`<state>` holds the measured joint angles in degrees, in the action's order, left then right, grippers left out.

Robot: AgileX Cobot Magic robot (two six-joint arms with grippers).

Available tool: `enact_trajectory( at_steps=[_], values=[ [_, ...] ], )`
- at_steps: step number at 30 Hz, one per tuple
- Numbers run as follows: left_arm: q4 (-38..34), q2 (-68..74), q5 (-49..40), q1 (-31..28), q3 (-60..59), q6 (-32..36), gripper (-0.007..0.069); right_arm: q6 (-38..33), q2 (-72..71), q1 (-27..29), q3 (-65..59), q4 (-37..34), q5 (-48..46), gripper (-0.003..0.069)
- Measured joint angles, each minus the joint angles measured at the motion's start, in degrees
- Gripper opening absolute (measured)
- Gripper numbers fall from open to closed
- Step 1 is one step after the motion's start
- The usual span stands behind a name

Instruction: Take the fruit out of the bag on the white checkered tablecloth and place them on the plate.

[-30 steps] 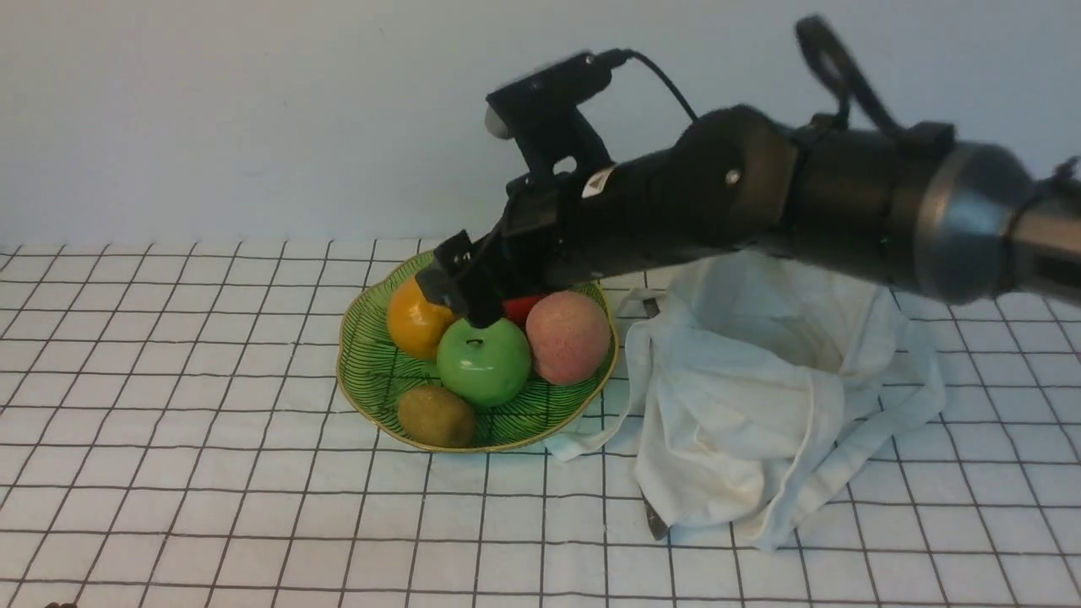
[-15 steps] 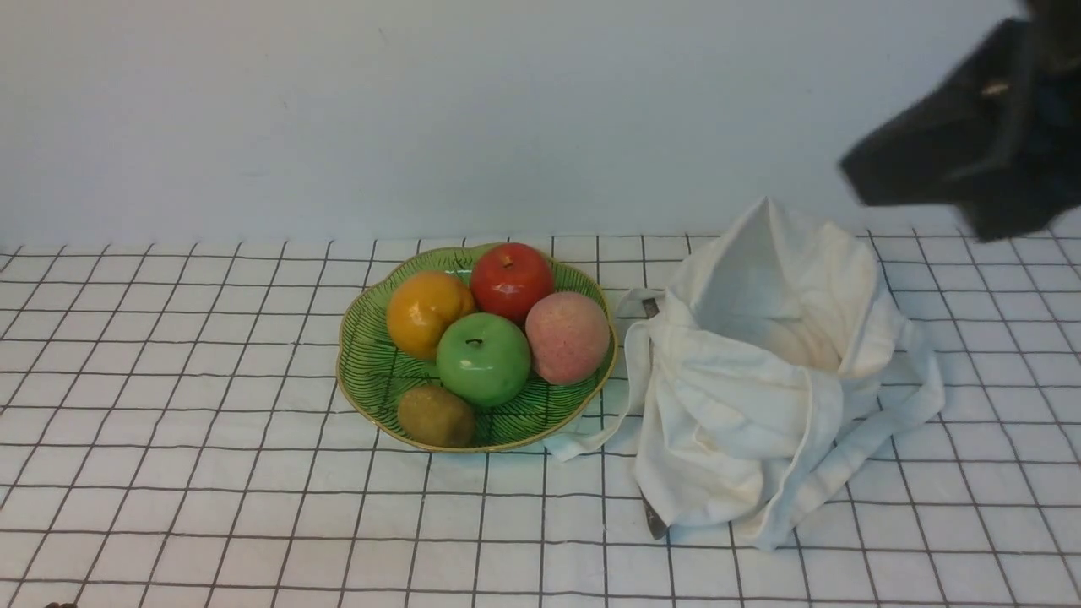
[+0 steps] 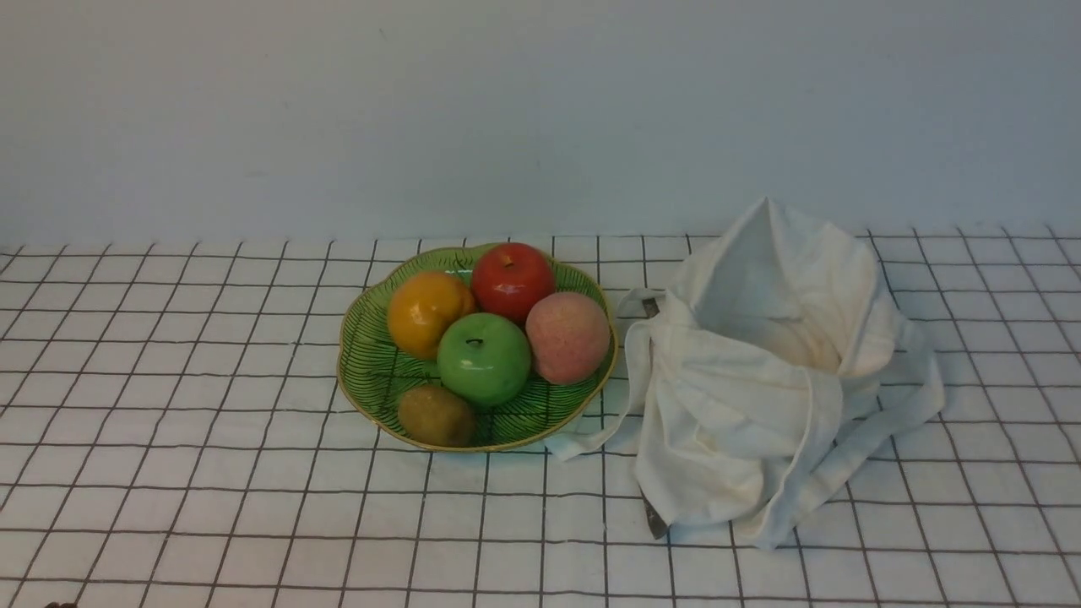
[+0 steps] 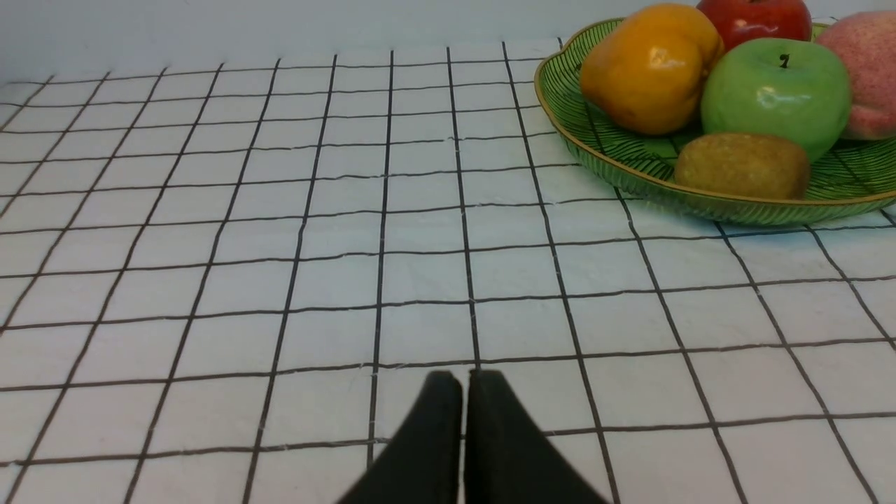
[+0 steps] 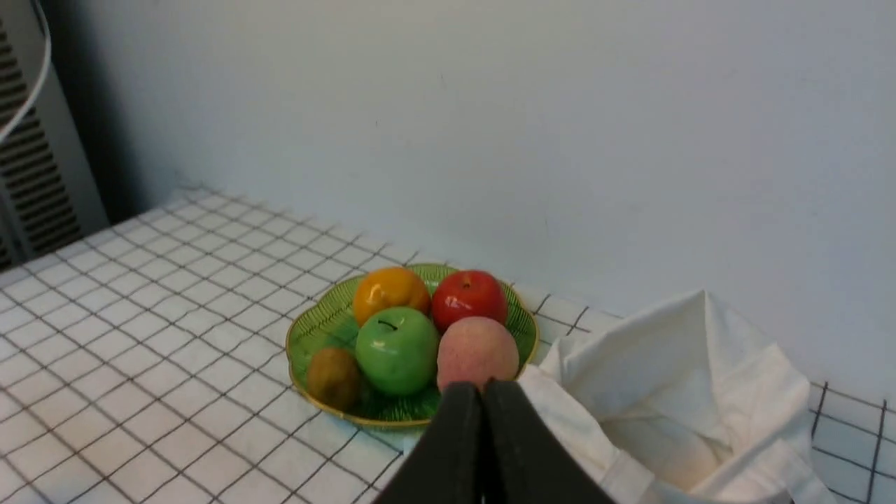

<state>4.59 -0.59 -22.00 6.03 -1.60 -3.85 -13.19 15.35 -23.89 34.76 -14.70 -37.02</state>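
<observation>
The green apple (image 3: pixel 483 359) lies in the green plate (image 3: pixel 363 380) on the white checkered tablecloth (image 3: pixel 211 507). It also shows in the left wrist view (image 4: pixel 775 87) and the right wrist view (image 5: pixel 397 350). The off-white bag (image 3: pixel 760 397) slumps open to the right of the plate, one strap touching the rim. No arm shows in the front view. My left gripper (image 4: pixel 465 381) is shut and empty, low over bare cloth well away from the plate (image 4: pixel 630 175). My right gripper (image 5: pixel 482 388) is shut and empty, raised away from the bag (image 5: pixel 665 378).
The plate also holds an orange (image 3: pixel 426 311), a red apple (image 3: pixel 511 279), a peach (image 3: pixel 567 336) and a brown kiwi (image 3: pixel 436 415). A pale wall stands behind the table. A dark vented panel (image 5: pixel 35 189) shows in the right wrist view.
My right arm left the green apple on the plate, pulled back up to the right and went out of the front view. The bag's mouth stands uncovered again.
</observation>
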Motion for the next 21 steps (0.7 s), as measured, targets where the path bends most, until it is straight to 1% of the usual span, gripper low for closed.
enact_trajectory(
  at_steps=[1, 2, 5, 8, 21],
  values=[
    [0.0, 0.0, 0.0, 0.0, 0.0, 0.0, -0.0008, -0.88, -0.65, 0.0, -2.9, -1.45, 2.57, -0.0014],
    [0.0, 0.0, 0.0, 0.0, 0.0, 0.0, -0.0008, -1.08, -0.78, 0.0, -2.9, -1.45, 3.16, -0.0014],
    [0.0, 0.0, 0.0, 0.0, 0.0, 0.0, -0.0008, -3.6, -1.05, 0.0, -8.68, -5.64, 11.01, -0.0014],
    [0.0, 0.0, 0.0, 0.0, 0.0, 0.0, -0.0008, -4.25, -1.05, 0.0, -10.23, -6.77, 13.65, -0.0014],
    [0.0, 0.0, 0.0, 0.0, 0.0, 0.0, -0.0008, -4.35, -1.05, 0.0, -10.56, -7.1, 9.43, -0.0014]
  ],
)
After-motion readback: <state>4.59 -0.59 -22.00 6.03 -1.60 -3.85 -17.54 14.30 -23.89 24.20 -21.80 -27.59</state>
